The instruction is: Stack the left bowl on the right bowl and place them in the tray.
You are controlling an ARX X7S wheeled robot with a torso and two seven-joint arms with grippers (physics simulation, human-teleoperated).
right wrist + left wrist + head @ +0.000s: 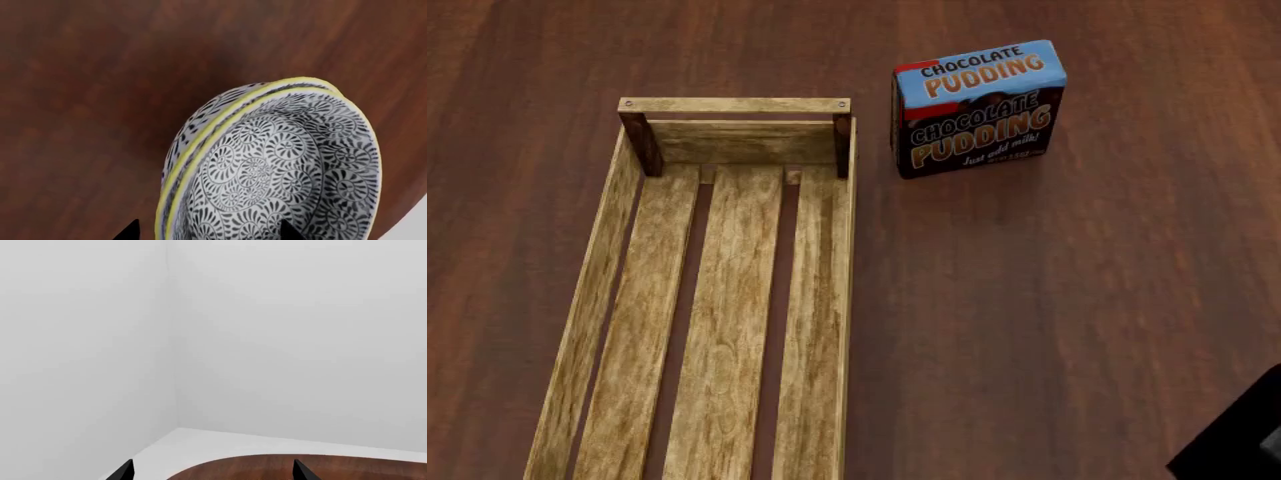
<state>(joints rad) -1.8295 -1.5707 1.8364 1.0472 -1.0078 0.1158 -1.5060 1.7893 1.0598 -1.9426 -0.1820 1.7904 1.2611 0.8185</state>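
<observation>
Stacking looks done: right wrist view shows two bowls (pixel 280 170) nested, two yellow rims running side by side, black-and-white swirl pattern, filling the lower right of that frame over the dark wood table (pixel 80 100). I'd call the step in hand getting a grip on the stack.

Right gripper (pixel 210 231): only two black fingertips at the bottom edge, either side of the near rim. They're spread wide, so it's just straddling the rim, not clamped on the stack.

Left gripper (pixel 212 471): two tips well apart at the bottom edge, nothing between them, so spread and empty. It's aimed at white walls and the table's rounded edge, clear of the work.

Tray (pixel 594 260): head view, left half of frame, long light-wood crate, three floor slats, darker corner posts at the top end, nothing in it. Bowls don't show in the head view at all; a dark bit of the robot sits in the lower right corner.

Next move, my read: close the right gripper on the rim, then bring the stack across to the left, clear the low side wall, set down flat on the slats.

Readable text: box (pixel 978 107) just right of the tray's top end says "CHOCOLATE PUDDING" twice; small line under it is too fine to trust.
</observation>
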